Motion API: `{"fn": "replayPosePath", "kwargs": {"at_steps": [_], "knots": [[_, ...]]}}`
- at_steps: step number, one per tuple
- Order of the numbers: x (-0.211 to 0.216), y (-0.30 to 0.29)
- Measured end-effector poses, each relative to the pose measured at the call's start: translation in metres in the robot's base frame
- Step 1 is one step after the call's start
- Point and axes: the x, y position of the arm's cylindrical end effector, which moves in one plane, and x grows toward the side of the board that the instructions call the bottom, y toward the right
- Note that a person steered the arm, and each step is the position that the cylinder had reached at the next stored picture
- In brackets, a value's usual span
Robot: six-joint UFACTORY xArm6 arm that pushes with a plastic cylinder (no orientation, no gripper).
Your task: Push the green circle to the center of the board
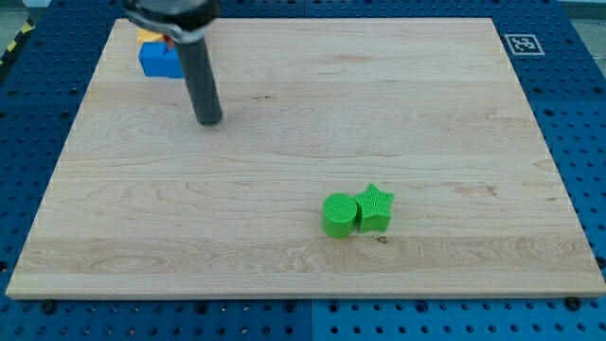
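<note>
The board (303, 85) is a pale wooden slab filling most of the view, and everything else is best placed from the green circle (338, 215), which sits below and slightly to the view's right of the board's centre. Touching the circle on its right is a green star (376, 207), the two pressed side by side. Far off toward the view's top left of the circle, a blue block (158, 60) lies near the board's corner with an orange-yellow piece (149, 36) just above it, partly hidden by the arm. My tip (208, 120) rests on the wood well apart from the circle, up and to its left. There is no pincer on this rig, only the rod, so nothing is grasped. The circle looks light, rigid and ribbed plastic, likely to slide easily; I judge the contact should be on its lower right edge, though the star crowds that side.
</note>
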Motion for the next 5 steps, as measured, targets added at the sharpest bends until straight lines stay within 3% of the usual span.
{"fn": "replayPosePath", "kwargs": {"at_steps": [2,3,5], "knots": [[0.118,0.054],[0.145,0.083],[0.135,0.132]]}}
